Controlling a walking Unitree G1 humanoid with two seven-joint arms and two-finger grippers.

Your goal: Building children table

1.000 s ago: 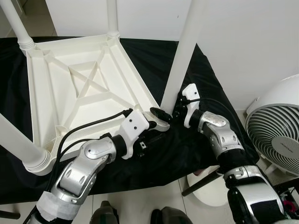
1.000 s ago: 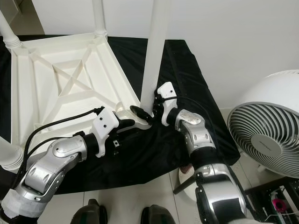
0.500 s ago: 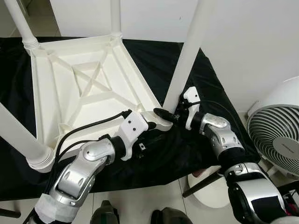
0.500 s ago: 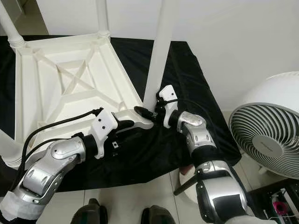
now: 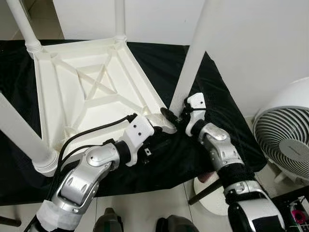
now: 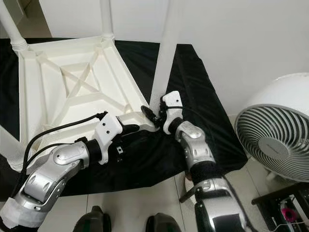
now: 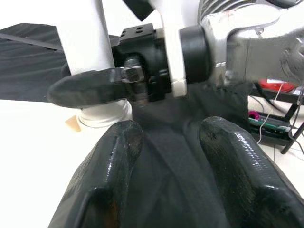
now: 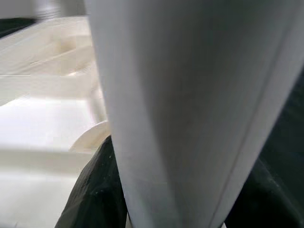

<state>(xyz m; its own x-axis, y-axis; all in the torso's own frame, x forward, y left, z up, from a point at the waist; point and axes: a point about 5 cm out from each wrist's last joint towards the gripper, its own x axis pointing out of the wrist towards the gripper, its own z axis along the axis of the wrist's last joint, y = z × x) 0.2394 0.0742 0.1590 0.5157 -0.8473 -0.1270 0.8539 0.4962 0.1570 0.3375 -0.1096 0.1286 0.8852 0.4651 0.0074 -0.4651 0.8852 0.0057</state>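
Observation:
A white plastic children's table [image 5: 63, 96] lies upside down on a black cloth [image 5: 222, 96], its legs pointing up. My right gripper [image 5: 176, 114] clasps the near right leg [image 5: 193, 58] just above its socket; in the right wrist view the leg [image 8: 190, 95] sits between the two black fingers [image 8: 95, 190]. My left gripper [image 5: 161, 131] reaches to the same corner of the table, low by the rim. In the left wrist view its fingers [image 7: 114, 156] stand apart over the cloth with nothing between them, and the right gripper [image 7: 95, 88] is just ahead.
Three other legs stand up: far left [image 5: 21, 24], far middle [image 5: 119, 19] and near left [image 5: 21, 135]. A white fan [image 5: 287, 140] stands on the floor to the right. A round white base [image 5: 210, 188] lies under the cloth's near right edge.
My right forearm has swung in toward the leg and its gripper has turned around the leg's base. The left arm has stayed by the table corner. The camera has shifted slightly.

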